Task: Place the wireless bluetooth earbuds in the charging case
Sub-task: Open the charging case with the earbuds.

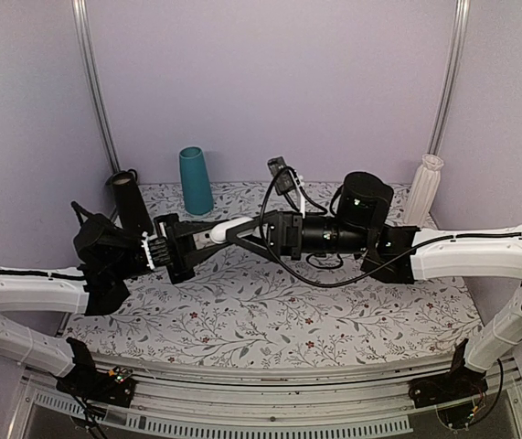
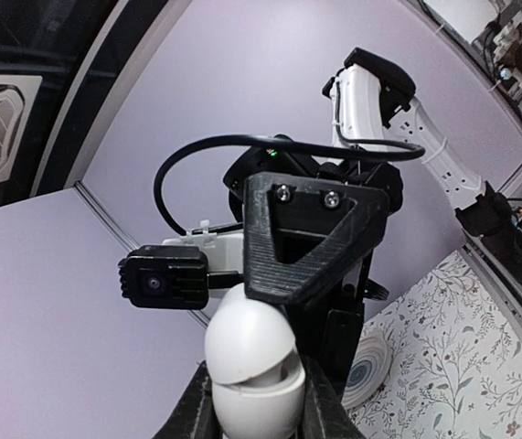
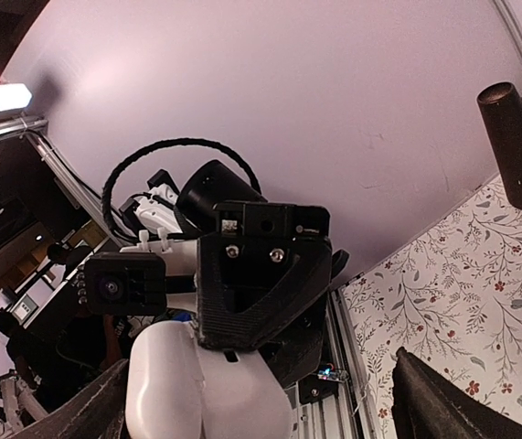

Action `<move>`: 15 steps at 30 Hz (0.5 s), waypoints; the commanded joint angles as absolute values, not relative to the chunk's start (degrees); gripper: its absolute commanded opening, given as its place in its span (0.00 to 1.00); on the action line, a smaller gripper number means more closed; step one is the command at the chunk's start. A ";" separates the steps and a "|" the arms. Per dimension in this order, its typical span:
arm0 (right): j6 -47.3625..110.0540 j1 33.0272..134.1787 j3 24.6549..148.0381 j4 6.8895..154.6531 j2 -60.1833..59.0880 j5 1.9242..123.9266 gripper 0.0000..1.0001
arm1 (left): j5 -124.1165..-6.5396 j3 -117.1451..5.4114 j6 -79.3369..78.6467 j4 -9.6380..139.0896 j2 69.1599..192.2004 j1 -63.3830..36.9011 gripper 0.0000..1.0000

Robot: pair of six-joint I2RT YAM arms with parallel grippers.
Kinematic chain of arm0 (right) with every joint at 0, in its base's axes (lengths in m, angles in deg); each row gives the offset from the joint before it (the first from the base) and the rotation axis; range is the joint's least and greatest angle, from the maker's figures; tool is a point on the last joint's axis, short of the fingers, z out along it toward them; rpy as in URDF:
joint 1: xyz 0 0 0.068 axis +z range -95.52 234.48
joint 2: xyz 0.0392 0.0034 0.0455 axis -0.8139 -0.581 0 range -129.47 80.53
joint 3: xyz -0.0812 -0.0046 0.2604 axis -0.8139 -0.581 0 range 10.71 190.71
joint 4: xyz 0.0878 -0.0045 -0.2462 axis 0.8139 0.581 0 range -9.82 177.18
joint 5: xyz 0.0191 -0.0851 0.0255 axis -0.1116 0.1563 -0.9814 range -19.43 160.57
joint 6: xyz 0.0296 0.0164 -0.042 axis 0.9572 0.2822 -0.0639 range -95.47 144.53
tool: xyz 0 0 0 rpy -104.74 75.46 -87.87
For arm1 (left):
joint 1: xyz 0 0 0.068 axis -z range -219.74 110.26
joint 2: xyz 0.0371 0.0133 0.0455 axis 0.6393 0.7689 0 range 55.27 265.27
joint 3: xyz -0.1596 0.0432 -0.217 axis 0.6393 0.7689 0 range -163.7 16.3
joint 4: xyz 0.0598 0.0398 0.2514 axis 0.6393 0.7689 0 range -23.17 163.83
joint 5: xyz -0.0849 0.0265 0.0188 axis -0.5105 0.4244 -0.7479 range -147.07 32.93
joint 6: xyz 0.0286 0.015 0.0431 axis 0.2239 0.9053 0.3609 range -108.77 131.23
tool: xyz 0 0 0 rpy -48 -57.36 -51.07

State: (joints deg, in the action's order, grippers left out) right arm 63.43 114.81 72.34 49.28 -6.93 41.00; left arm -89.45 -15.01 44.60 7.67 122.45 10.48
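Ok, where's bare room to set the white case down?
The broad front strip of flowered tablecloth, nearer than the glossy white oblong case, is bare. The back edge is crowded: black cylinder, teal tapered cup, white ribbed vase.

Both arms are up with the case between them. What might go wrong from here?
1. The left gripper holds the charging case by one end, in the air above the table; a nudge may knock it loose.
2. The open right gripper is very close to it, so the fingers may collide.
3. No earbuds show in any view; I cannot tell where they are.
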 commanded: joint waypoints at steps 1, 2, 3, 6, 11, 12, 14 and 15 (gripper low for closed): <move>61.29 114.94 73.84 50.43 -7.68 40.59 0.94 | -89.71 -16.79 42.68 6.76 122.95 11.26 0.00; 61.01 114.93 73.63 50.58 -7.49 40.52 0.94 | -89.63 -16.75 42.36 6.50 122.95 11.32 0.00; 60.48 114.92 73.26 50.57 -7.19 40.41 0.94 | -89.53 -16.75 41.95 6.38 123.03 11.25 0.00; 58.97 115.35 72.12 50.59 -6.22 40.63 0.95 | -89.19 -16.91 40.16 5.80 123.28 11.08 0.00; 57.60 115.81 70.60 50.33 -5.51 42.21 0.96 | -88.80 -16.97 37.00 4.19 123.78 10.99 0.00; 57.71 115.88 70.41 50.12 -5.44 42.56 0.97 | -88.87 -16.93 36.48 3.79 123.87 10.95 0.00; 58.04 116.03 69.50 48.43 -5.19 42.84 0.97 | -88.78 -17.08 35.50 3.32 123.99 11.04 0.00; 58.16 116.12 69.16 48.29 -5.16 43.49 0.97 | -88.84 -17.16 35.31 3.34 124.08 10.93 0.00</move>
